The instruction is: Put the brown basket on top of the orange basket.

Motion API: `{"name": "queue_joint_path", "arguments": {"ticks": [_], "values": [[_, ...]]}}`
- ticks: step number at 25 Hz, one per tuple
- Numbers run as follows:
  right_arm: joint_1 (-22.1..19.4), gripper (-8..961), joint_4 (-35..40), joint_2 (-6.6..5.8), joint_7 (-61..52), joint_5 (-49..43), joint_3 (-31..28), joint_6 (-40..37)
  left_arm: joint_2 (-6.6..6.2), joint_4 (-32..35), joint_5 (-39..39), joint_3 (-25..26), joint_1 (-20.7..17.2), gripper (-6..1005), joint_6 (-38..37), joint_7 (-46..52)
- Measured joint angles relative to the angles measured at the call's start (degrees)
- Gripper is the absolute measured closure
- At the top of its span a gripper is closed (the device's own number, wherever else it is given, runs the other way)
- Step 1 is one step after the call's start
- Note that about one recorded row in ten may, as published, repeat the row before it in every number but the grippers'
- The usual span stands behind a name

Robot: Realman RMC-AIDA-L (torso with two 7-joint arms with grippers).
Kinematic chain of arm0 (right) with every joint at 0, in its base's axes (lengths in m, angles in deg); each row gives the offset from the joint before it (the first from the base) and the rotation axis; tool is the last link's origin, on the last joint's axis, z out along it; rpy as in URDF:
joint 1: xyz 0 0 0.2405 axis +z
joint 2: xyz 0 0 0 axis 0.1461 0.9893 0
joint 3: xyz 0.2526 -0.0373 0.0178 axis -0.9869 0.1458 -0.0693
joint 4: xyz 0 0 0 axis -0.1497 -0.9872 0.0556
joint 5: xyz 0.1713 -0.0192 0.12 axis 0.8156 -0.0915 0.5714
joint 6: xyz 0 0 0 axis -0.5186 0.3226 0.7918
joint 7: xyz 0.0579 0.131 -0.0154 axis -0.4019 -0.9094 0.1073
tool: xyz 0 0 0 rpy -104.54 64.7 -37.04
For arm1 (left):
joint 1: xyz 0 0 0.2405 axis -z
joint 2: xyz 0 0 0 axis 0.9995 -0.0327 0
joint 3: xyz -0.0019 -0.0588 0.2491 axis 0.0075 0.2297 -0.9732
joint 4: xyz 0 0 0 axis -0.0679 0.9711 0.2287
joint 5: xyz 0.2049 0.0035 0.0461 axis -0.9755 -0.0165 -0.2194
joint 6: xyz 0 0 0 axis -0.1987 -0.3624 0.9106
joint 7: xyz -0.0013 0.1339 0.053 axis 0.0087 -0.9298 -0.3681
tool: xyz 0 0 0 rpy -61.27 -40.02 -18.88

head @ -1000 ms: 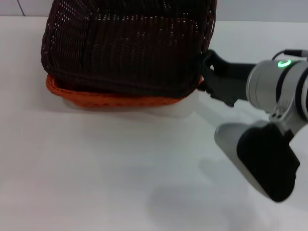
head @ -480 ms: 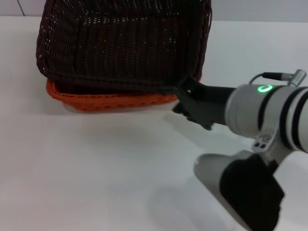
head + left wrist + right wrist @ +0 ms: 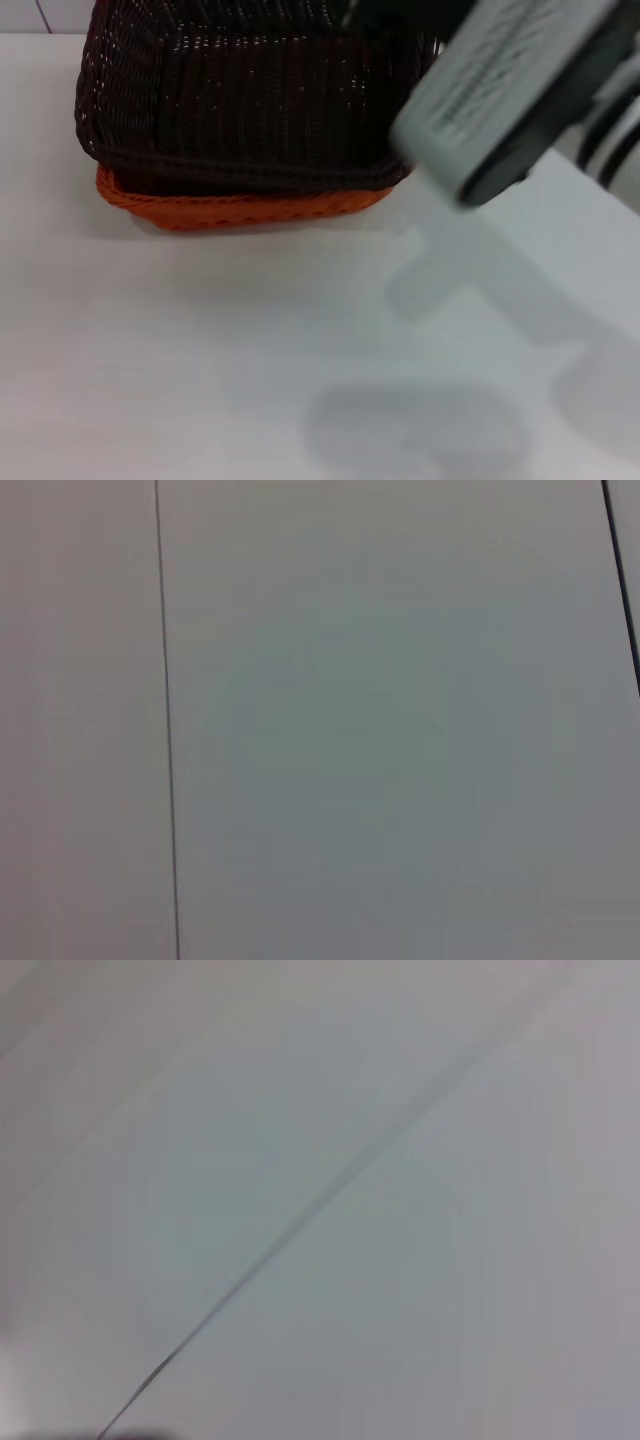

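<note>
The brown basket (image 3: 250, 95) sits nested in the orange basket (image 3: 240, 208) at the back left of the white table in the head view. Only the orange rim shows below the brown basket's braided rim. My right arm (image 3: 500, 90) is raised close to the camera and crosses the upper right of the head view, hiding the baskets' far right corner. Its gripper does not show. Nothing holds the baskets. My left arm is out of view. Both wrist views show only a plain pale surface with a thin dark seam.
The white table (image 3: 200, 350) stretches in front of and to the right of the baskets. The right arm's shadow lies on the table at the lower right.
My right gripper has left the brown basket's front right corner. The right arm has swung up toward the camera. The brown basket stays settled in the orange one.
</note>
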Motion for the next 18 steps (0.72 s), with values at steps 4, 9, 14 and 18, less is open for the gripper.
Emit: {"name": "queue_joint_path", "arguments": {"ticks": [4,9,14,18], "values": [[-3.70,443,-4.07,-0.08,-8.35,3.08,0.55,14.94,-0.15,0.03,0.00,0.16,0.20,155,0.15,-0.10],[-9.35,376,-13.46,0.00,-22.29,3.47,1.33,37.75,-0.27,0.02,-0.02,0.18,0.28,155,0.24,-0.26],[-11.15,219,-24.92,-0.43,-31.29,8.00,-0.97,51.31,-0.31,0.02,0.02,0.34,0.29,155,0.24,-0.04],[-11.07,168,-33.20,0.03,-35.19,14.67,-3.03,57.03,-0.35,0.10,0.28,0.83,0.29,155,0.20,0.06]]}}
